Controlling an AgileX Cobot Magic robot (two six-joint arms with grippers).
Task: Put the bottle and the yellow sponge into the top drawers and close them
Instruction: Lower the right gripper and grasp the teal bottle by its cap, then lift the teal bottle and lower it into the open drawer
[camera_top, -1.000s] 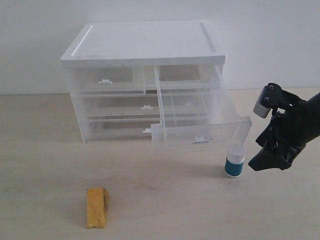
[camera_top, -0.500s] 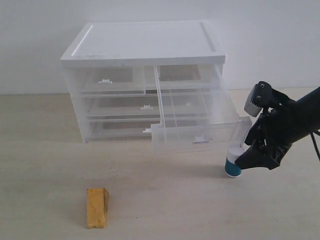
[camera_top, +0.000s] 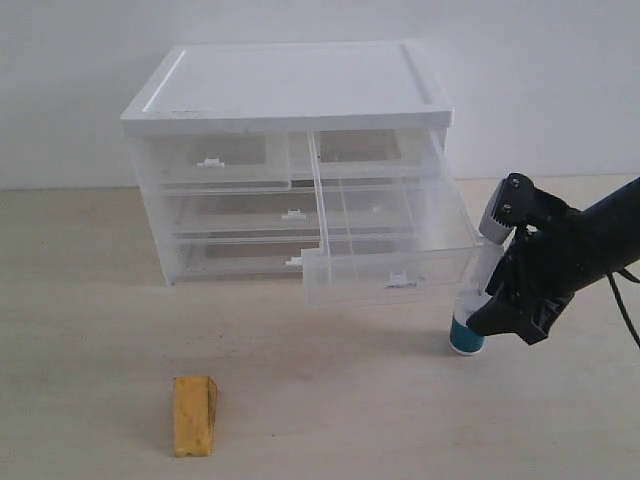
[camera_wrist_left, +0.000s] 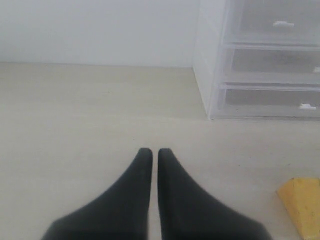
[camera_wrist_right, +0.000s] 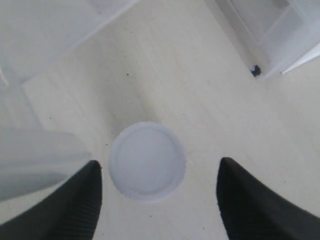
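Now, right top drawer (camera_top: 400, 272) out, bottle (camera_top: 466, 336) upright on table (camera_top: 350, 420) inside released right hand (camera_wrist_right: 159, 164), left hand (camera_wrist_left: 151, 152) clenched.

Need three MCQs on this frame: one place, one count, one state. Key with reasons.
1. Yellow rectangular foam sponge lies: A) on the table B) in a drawer C) on the lid.
2. Clear plastic top drawers pulled out: A) none B) one C) both.
3. Right end effector: A) shut, empty B) clamped on the sponge C) open astride the teal white-capped bottle.
Key: A, it sits on the bare table; B, only the right one juts out; C, gaps show either side of the bottle.
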